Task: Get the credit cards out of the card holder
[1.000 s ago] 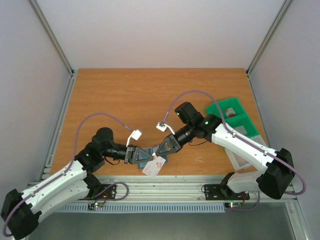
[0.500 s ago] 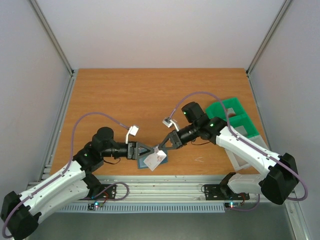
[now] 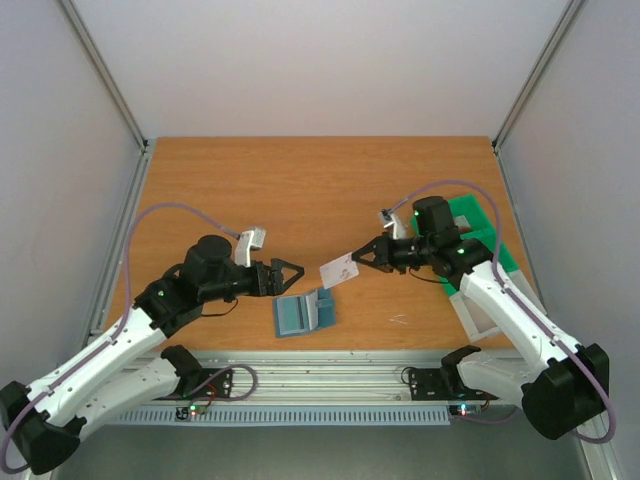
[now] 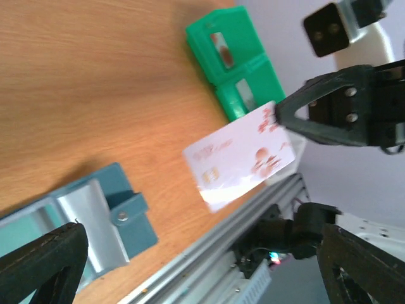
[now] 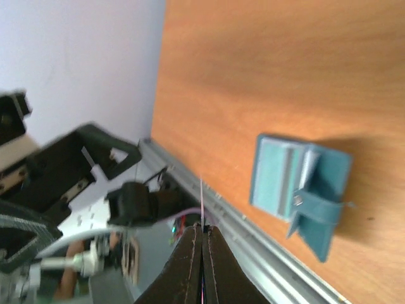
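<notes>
The blue-grey card holder (image 3: 301,314) lies spread open on the table near the front edge, with a pale panel in its pocket; it also shows as the holder (image 4: 95,218) and the holder (image 5: 299,189). A white credit card (image 3: 338,271) with red print hangs in the air up and right of it, pinched at one corner by my right gripper (image 3: 360,257), which is shut on it. In the right wrist view that card (image 5: 201,199) is edge-on above the shut gripper (image 5: 202,229). My left gripper (image 3: 290,276) stands wide open and empty, left of the card (image 4: 240,155) and above the holder.
A green two-compartment bin (image 3: 468,218) stands at the right, behind my right arm; the bin (image 4: 231,54) holds cards. A pale tray (image 3: 478,318) lies below it. The aluminium rail (image 3: 330,368) runs along the front table edge, close to the holder.
My left gripper opened, let go of the holder and moved toward the back of the table. My right gripper pulled the white card out and carried it right. The holder now lies on the table.
</notes>
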`<state>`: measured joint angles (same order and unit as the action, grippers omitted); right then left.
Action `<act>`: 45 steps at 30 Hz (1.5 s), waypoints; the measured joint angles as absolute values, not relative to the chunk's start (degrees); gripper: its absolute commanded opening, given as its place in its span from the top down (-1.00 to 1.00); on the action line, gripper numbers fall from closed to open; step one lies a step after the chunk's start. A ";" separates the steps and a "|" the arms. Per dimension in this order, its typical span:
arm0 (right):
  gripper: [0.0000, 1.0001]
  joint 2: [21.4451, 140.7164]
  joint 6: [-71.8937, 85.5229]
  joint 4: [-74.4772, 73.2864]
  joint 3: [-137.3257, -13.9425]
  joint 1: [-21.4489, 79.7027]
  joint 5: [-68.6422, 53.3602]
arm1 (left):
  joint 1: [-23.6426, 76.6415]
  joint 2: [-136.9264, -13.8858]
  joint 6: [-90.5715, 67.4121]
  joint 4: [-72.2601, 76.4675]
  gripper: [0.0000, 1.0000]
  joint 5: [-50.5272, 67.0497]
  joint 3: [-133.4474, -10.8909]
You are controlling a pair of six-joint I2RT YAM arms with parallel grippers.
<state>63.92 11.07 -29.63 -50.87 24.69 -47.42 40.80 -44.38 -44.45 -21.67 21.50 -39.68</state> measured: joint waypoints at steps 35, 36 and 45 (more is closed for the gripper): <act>0.98 56.31 14.31 -42.04 -50.26 -13.21 7.90 | 40.77 -59.18 -26.24 -42.52 -0.99 8.34 -50.68; 0.97 57.14 14.15 -41.28 -50.26 -14.31 7.97 | 40.77 -59.18 -26.20 -42.59 -0.99 8.34 -50.68; 0.98 65.14 13.50 -31.51 -48.14 -18.46 7.90 | 40.56 -59.18 -26.02 -42.63 -0.99 8.62 -50.68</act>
